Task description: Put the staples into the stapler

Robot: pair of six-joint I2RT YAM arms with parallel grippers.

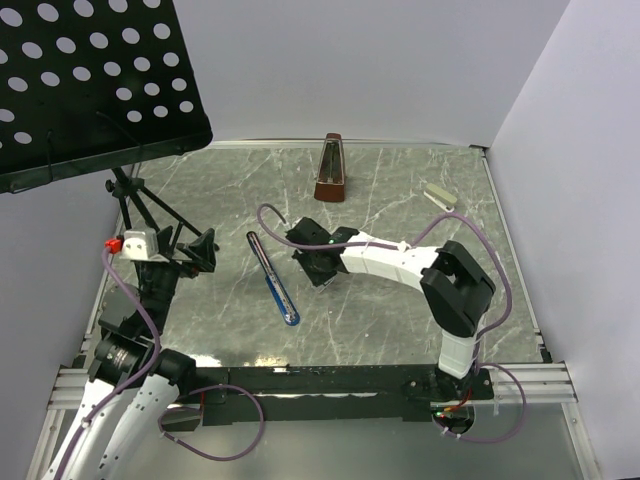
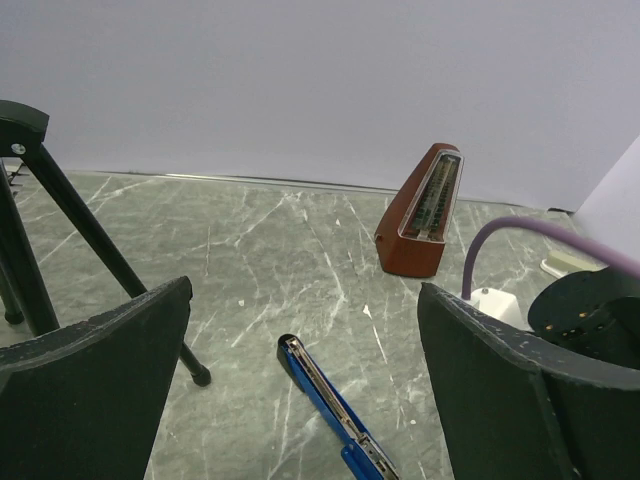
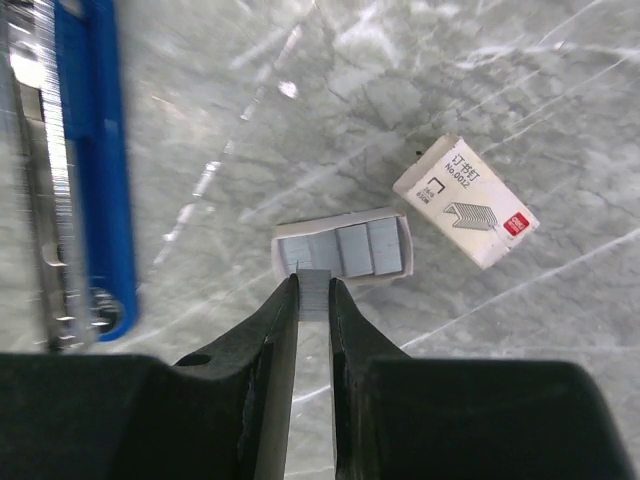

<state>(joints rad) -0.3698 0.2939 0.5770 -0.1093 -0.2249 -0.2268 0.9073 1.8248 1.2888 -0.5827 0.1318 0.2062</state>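
The staples show in the right wrist view: an open whitish tray (image 3: 345, 248) holds silvery-grey strips, and its printed sleeve (image 3: 466, 200) lies to the right. My right gripper (image 3: 314, 285) is shut on one staple strip (image 3: 314, 293) at the tray's near edge. The blue stapler (image 1: 272, 278) lies opened flat with its metal channel up; it also shows in the right wrist view (image 3: 90, 170) and the left wrist view (image 2: 330, 405). In the top view my right gripper (image 1: 318, 262) hides the tray. My left gripper (image 1: 203, 250) is open and empty, left of the stapler.
A brown metronome (image 1: 330, 170) stands at the back middle. A small whitish object (image 1: 440, 195) lies at the back right. A black music stand (image 1: 90, 80) overhangs the left, its tripod legs (image 2: 70, 230) on the table near my left gripper.
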